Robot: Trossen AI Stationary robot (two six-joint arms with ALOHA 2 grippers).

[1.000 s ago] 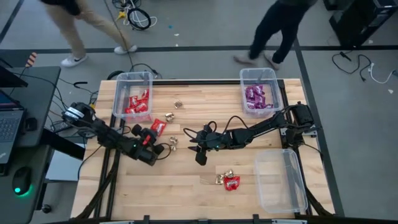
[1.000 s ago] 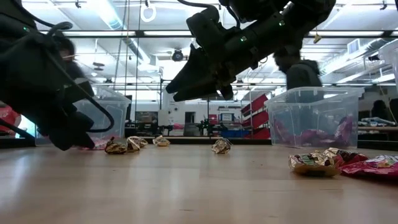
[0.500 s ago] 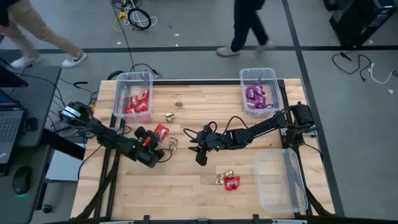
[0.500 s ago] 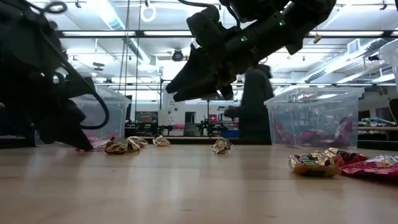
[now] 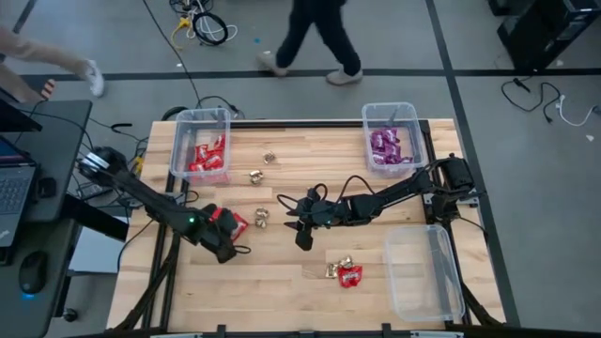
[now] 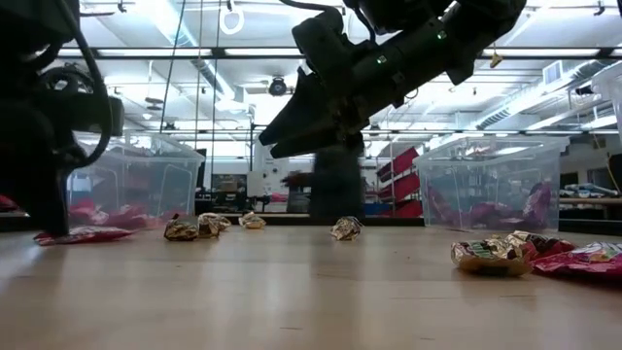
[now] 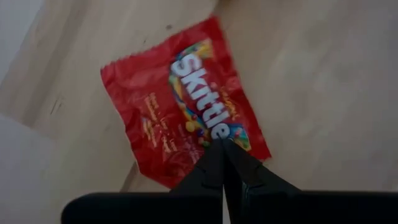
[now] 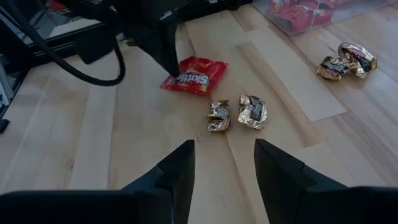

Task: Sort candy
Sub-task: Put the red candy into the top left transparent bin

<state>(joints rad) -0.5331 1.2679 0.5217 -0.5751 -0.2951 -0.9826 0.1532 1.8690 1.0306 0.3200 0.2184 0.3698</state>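
Observation:
A flat red packet (image 5: 233, 223) lies on the wooden table at the left. My left gripper (image 7: 222, 145) is shut, its tips down on that packet's near end. My right gripper (image 8: 224, 163) hovers open above mid-table (image 5: 301, 237), holding nothing. In front of it two gold foil candies (image 8: 219, 116) (image 8: 252, 111) rest on the wood. More gold pieces (image 5: 254, 176) (image 5: 269, 158) lie farther back. Two gold pieces (image 5: 335, 268) and a red packet (image 5: 350, 276) lie toward the near edge. My left gripper has its shut fingertips on the red packet's short end (image 7: 205, 163), at the end of the printed name. The fingers (image 8: 171, 67) come steeply from above, slanting from the table's left. The packet lies flat on the wood. The tips hide whether they pinch or press.
A clear bin with red packets (image 5: 200, 141) stands at the far left, and one with purple packets (image 5: 392, 137) at the far right. An empty bin (image 5: 423, 272) is near right. A person (image 5: 315, 38) walks beyond the far edge.
My left gripper has moved toward the table's near edge and risen, tipping to point more steeply down. The red packet has slid along the wood with it toward the near edge and now lies flat.

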